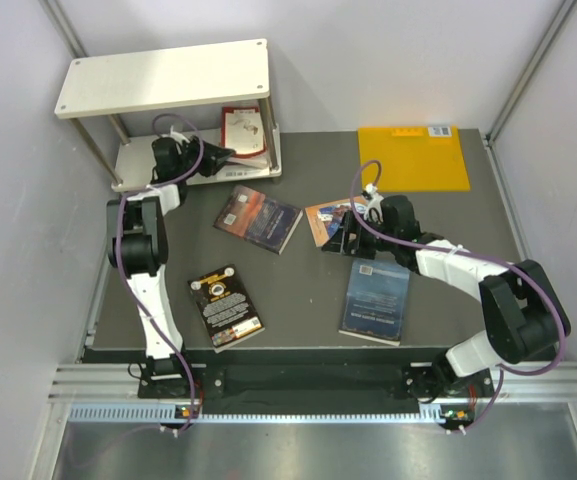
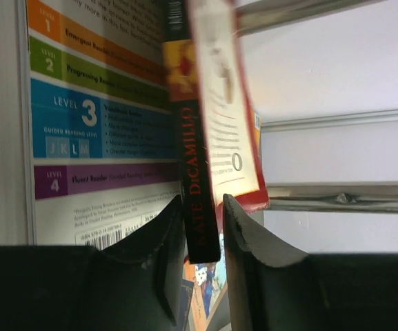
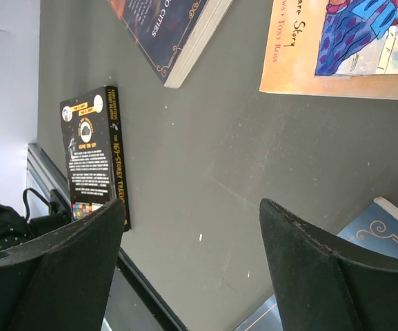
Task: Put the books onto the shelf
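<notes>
Tabletop [image 1: 308,280] of dark grey, enclosed by white walls with metal corner posts. The shelf [image 1: 163,78] stands at the far left corner. On its lower board the red-and-white book [image 1: 245,130] lies flat on another book, and the left gripper [image 2: 202,203] grips it at the spine, reaching in under the upper board. The spine reads "KATE DICAMILLO", and a cover beside it lists "LEVEL" 1 to 4. The right gripper [image 3: 192,207] hovers with fingers spread wide over bare table, just beside the orange-brown book [image 3: 323,62], which is marked "TONY ROSS". The reddish-glow book [image 1: 258,218], black book [image 1: 226,305] and dark blue book [image 1: 376,300] lie flat and apart. An orange-yellow sheet [image 1: 413,158] lies at the far right.
</notes>
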